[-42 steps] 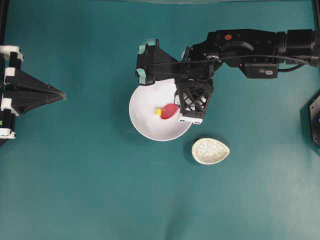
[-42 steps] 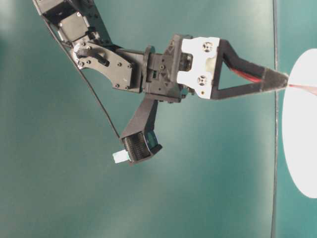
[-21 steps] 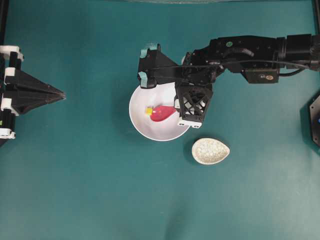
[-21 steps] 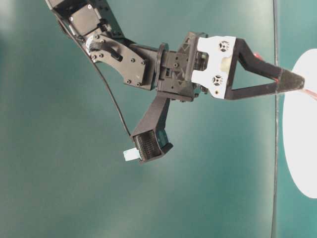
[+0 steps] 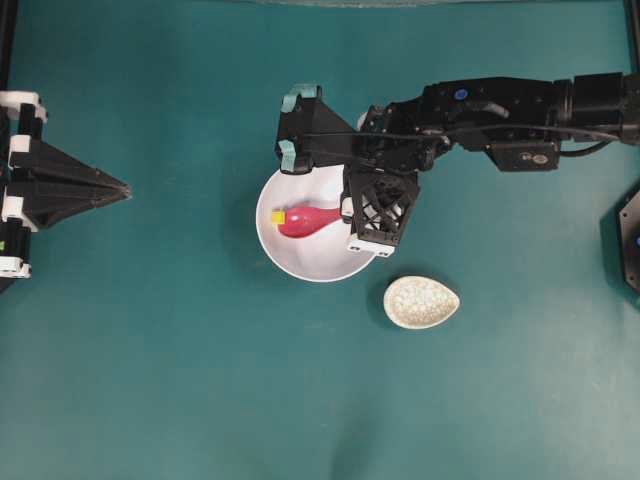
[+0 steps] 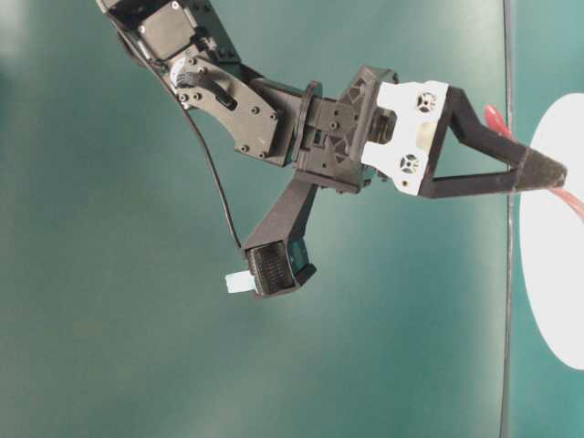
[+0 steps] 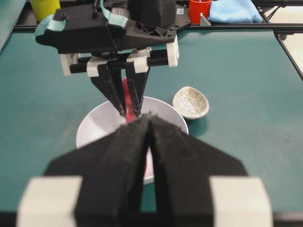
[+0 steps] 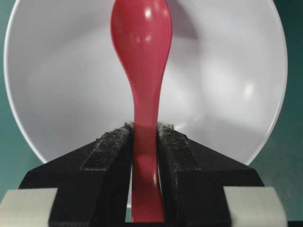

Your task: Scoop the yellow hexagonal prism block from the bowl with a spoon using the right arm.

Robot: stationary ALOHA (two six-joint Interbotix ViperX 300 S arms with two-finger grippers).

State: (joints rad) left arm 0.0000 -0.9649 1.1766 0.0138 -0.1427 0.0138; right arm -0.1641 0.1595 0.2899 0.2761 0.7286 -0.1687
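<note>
The white bowl (image 5: 322,262) sits mid-table. My right gripper (image 5: 348,212) reaches into it from the right, shut on the handle of the pink-red spoon (image 5: 303,220). The scoop lies low in the bowl, pointing left. The tiny yellow hexagonal prism block (image 5: 278,216) is at the scoop's left tip, near the bowl's left wall; I cannot tell whether it rests on the scoop. In the right wrist view the spoon (image 8: 141,52) runs from the right gripper (image 8: 144,128) over the bowl (image 8: 227,75), and the block is hidden. My left gripper (image 5: 126,190) is shut and empty at the far left.
A small speckled beige dish (image 5: 421,302) stands just right of and below the bowl. A black fixture (image 5: 630,235) sits at the right edge. In the left wrist view, coloured cups and a blue cloth (image 7: 234,12) lie beyond the table's far edge.
The right gripper has swept the spoon leftward across the bowl, and the yellow block has moved left ahead of the scoop's tip. The left arm has not moved.
</note>
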